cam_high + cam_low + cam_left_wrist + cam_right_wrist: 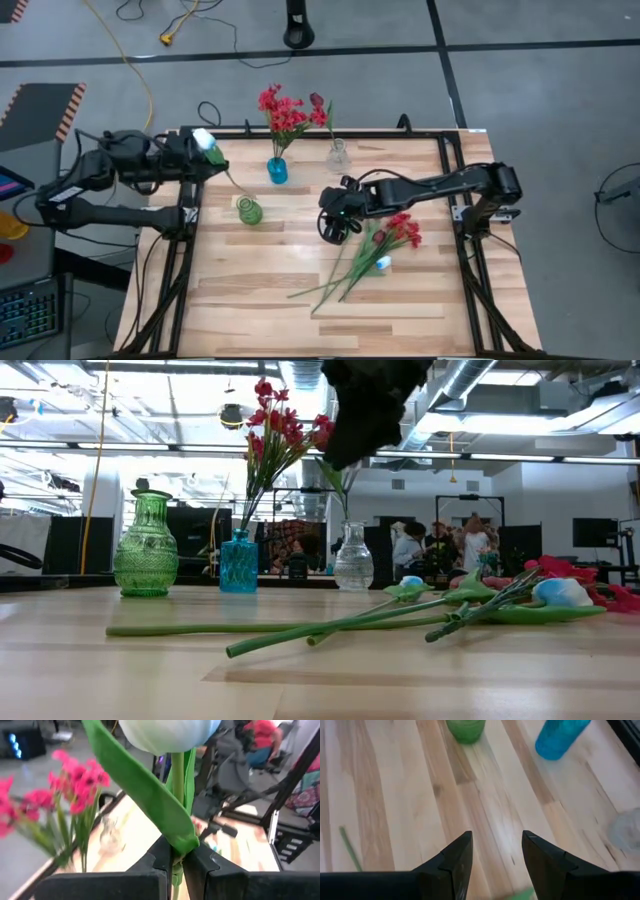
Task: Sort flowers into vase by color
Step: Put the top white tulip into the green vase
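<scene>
My left gripper (208, 152) is near the table's far left corner, shut on a white tulip (167, 732) with a broad green leaf. The tulip's stem (232, 180) slants down toward the green vase (249, 210); whether its tip is inside, I cannot tell. The blue vase (277, 170) holds bright red blossoms (285, 110). The clear vase (338, 155) holds a maroon tulip (318, 100). My right gripper (335, 228) hovers open over mid-table, beside a pile of red blossoms (405, 230), a white tulip (383, 263) and long stems (335, 280) lying flat. My left gripper pinches the white tulip's stem (177, 870) between its two fingers, just below where the leaf joins it and a short way under the blossom. The fingers lie across the stem. The tulip is lifted, blossom uppermost, with its stem slanting down toward the green vase.
The three vases stand in the table's far half: green (146, 550), blue (238, 565), clear (353, 560). A black frame (460, 200) runs round the tabletop. Bare wood lies along the near edge and near left. People sit in the room behind.
</scene>
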